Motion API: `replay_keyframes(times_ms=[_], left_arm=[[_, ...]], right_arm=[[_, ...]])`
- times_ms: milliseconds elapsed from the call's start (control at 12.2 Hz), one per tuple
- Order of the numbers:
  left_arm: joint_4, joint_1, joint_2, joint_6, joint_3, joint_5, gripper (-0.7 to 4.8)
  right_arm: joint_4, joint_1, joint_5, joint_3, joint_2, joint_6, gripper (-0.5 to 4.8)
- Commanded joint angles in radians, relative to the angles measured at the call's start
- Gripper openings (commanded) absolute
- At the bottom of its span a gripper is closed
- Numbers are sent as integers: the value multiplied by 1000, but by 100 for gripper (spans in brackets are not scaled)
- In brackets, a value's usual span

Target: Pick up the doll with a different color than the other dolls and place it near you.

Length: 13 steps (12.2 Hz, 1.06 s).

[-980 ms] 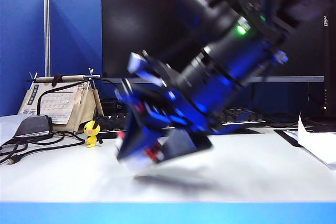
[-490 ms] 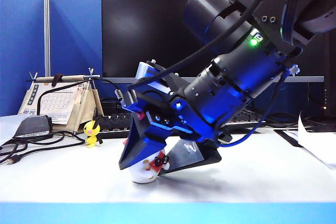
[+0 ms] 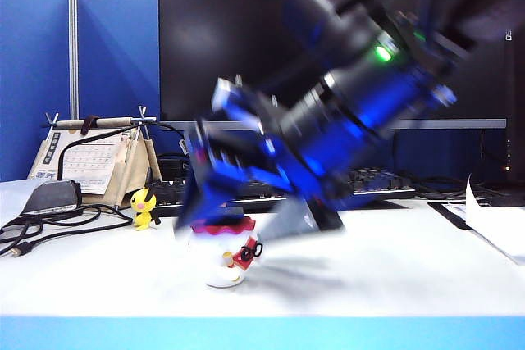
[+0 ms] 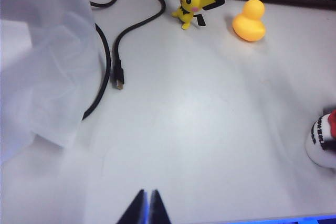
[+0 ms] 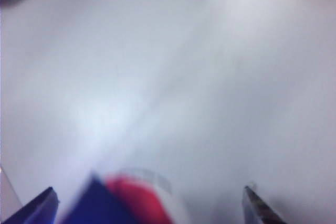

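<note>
Low exterior camera faces across the table (image 3: 394, 268); both wrist cameras look down on it.

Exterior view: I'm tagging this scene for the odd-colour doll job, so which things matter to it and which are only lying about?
Belongs to the job:
- white doll with red collar, standing on the table near the front edge
- yellow black-eared figure
- yellow duck
- right gripper, fingers open, just above the white doll
- left gripper, fingers shut, off to the side

Lying about:
- keyboard
- desk calendar
- black cables
- paper
</note>
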Motion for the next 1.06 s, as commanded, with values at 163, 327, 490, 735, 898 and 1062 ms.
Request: replay_keyframes(times_ms=[163,327,490,735,898,1062], left_arm=[[2,0,1,1,2,-1,24],[2,0,1,1,2,-1,24],[2,0,1,1,2,0,24],[2,0,1,1,2,-1,24],[2,0,1,1,2,0,24],[2,0,1,1,2,-1,24]], right_arm=[[-82,-42,72,156,-55,-67,451],[-108,-169,68,130,-222,-78,151],[-167,-320,69,-14,-466,-79,143],[-166,-411,78,-279,-678,-54,144],[-166,-428,150,-468,-843,-19,144],[-167,-428,204,-567,-946,6,144]])
